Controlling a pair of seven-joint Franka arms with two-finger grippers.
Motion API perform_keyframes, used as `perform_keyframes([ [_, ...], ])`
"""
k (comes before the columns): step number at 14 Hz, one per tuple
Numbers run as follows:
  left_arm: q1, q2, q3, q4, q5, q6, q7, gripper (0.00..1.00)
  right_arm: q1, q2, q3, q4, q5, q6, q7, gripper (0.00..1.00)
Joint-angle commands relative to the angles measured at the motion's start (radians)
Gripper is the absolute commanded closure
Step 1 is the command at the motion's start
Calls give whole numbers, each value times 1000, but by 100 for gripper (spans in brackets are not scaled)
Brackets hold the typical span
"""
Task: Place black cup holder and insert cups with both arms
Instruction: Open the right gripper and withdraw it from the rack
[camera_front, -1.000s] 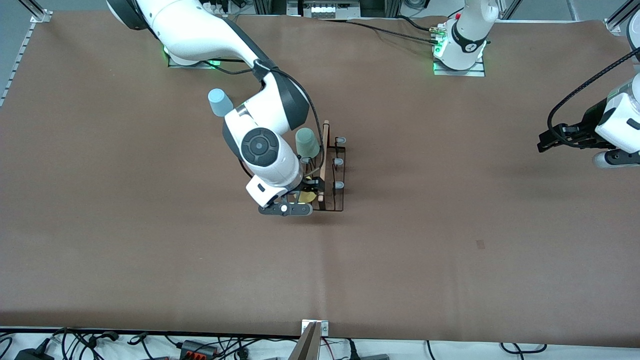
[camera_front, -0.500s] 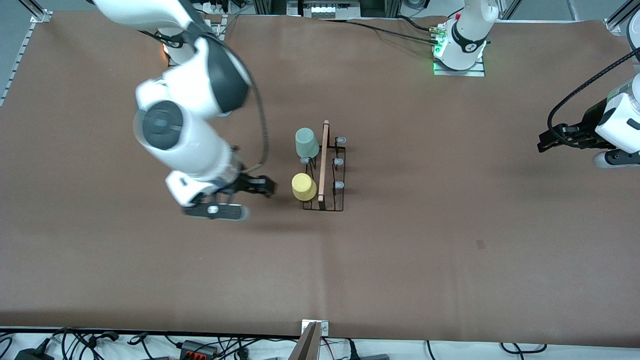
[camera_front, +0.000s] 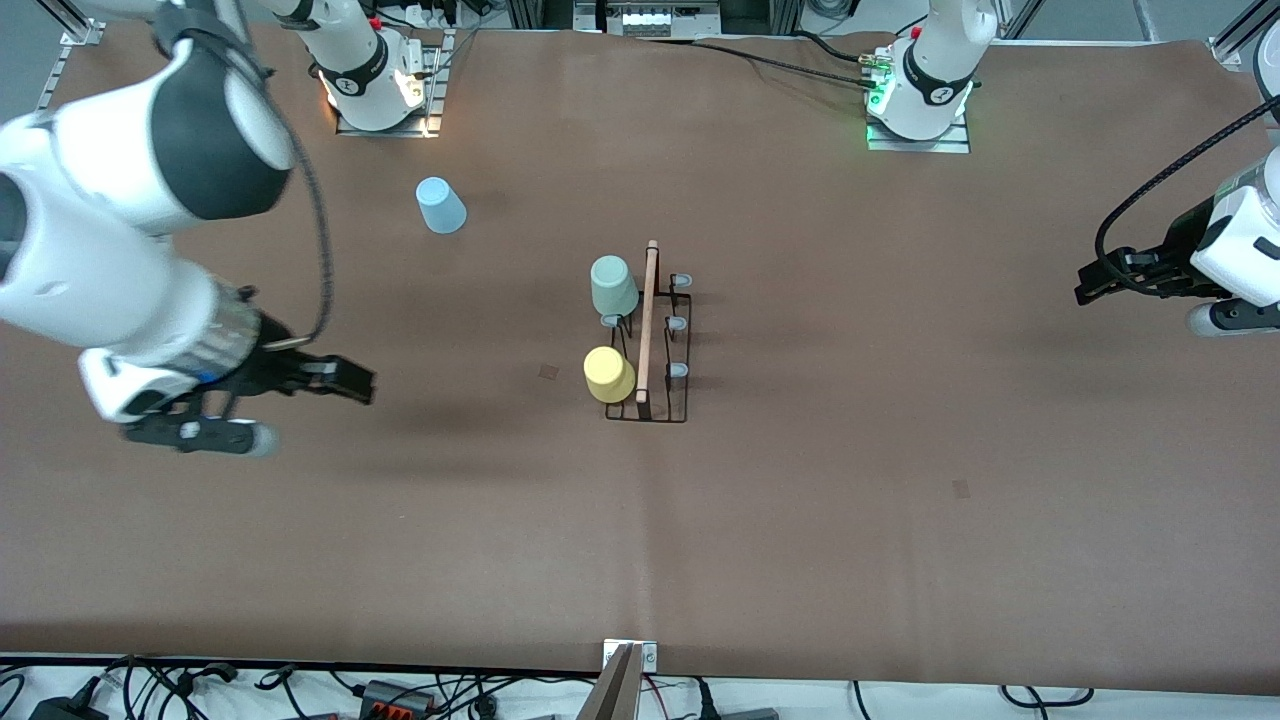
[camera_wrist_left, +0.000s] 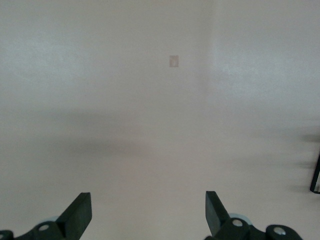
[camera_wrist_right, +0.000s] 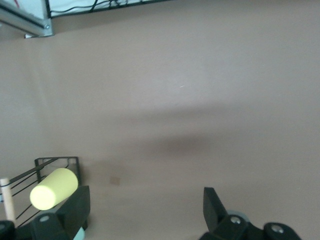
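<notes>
The black cup holder (camera_front: 662, 345) stands upright at the middle of the table, wooden rod on top. A mint green cup (camera_front: 613, 285) and a yellow cup (camera_front: 608, 374) hang on its pegs on the side toward the right arm's end. The yellow cup (camera_wrist_right: 54, 188) and the holder's wire frame (camera_wrist_right: 56, 161) also show in the right wrist view. A light blue cup (camera_front: 440, 205) stands upside down on the table near the right arm's base. My right gripper (camera_front: 350, 383) (camera_wrist_right: 146, 200) hovers open and empty over bare table. My left gripper (camera_front: 1085, 285) (camera_wrist_left: 147, 206) waits open and empty.
The two arm bases (camera_front: 370, 70) (camera_front: 925, 85) stand along the table edge farthest from the front camera. Cables and a metal bracket (camera_front: 630, 662) line the nearest edge. Three pegs of the holder toward the left arm's end carry no cup.
My right gripper has pulled away from the holder toward its own end of the table, leaving the yellow cup on its peg. The left arm has not moved.
</notes>
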Motion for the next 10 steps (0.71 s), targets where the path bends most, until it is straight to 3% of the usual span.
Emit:
perform_keyframes([
  [1,6,-5,-2,-2,12,7,19,0,-93,-151,9,-223,-48,85,-110,0],
  [4,6,-5,-2,-2,12,7,19,0,-188,-244,10,-362,-81,130,-239,0],
  [10,10,-5,-2,-2,12,7,19,0,-225,-278,-19,-307,-79,17,-359,0],
])
